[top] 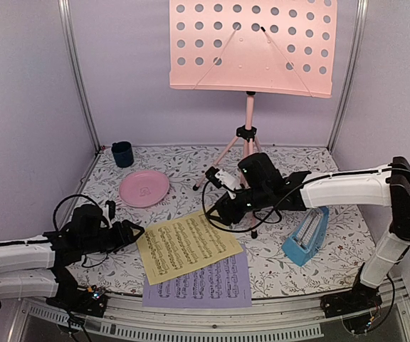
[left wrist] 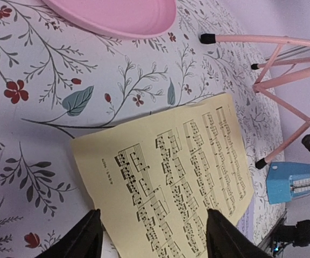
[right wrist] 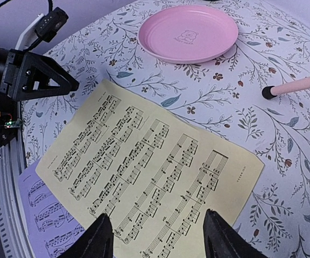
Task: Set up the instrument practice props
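The yellow sheet of music (top: 187, 246) lies flat on the flowered cloth, overlapping the lavender sheet (top: 198, 288) nearer the front edge. My left gripper (top: 130, 234) is at its left edge, open; in the left wrist view its fingers (left wrist: 79, 239) straddle the yellow sheet (left wrist: 176, 166). My right gripper (top: 216, 210) hovers over the sheet's far right corner, open, with the yellow sheet (right wrist: 144, 166) below its fingertips (right wrist: 225, 239). The pink music stand (top: 251, 46) stands at the back. The blue metronome (top: 306, 235) rests to the right.
A round pink plate (top: 144, 188) sits left of centre and a dark blue cup (top: 122, 153) in the back left corner. The stand's tripod legs (top: 240, 142) spread just behind my right arm. Walls enclose the left, back and right sides.
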Controlling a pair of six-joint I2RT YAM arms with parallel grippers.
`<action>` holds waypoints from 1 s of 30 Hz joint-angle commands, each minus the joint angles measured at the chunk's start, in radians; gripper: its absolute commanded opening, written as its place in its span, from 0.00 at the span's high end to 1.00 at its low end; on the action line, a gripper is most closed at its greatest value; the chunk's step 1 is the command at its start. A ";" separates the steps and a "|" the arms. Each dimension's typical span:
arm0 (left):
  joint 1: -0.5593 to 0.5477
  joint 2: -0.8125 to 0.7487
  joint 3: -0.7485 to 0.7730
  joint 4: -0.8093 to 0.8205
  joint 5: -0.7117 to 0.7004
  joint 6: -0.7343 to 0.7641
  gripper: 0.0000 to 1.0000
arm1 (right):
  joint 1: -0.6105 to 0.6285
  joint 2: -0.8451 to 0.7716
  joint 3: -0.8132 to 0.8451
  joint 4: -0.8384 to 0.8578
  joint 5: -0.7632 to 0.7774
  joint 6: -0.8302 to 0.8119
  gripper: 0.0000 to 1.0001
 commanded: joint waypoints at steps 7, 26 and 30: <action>0.039 0.045 -0.053 0.138 0.073 -0.072 0.36 | 0.031 0.158 0.065 0.039 0.015 -0.010 0.51; 0.042 0.115 -0.133 0.221 0.005 -0.201 0.42 | 0.037 0.355 0.120 0.053 -0.001 -0.006 0.62; 0.042 0.247 -0.115 0.331 0.025 -0.198 0.43 | 0.037 0.382 0.124 0.055 -0.010 -0.004 0.63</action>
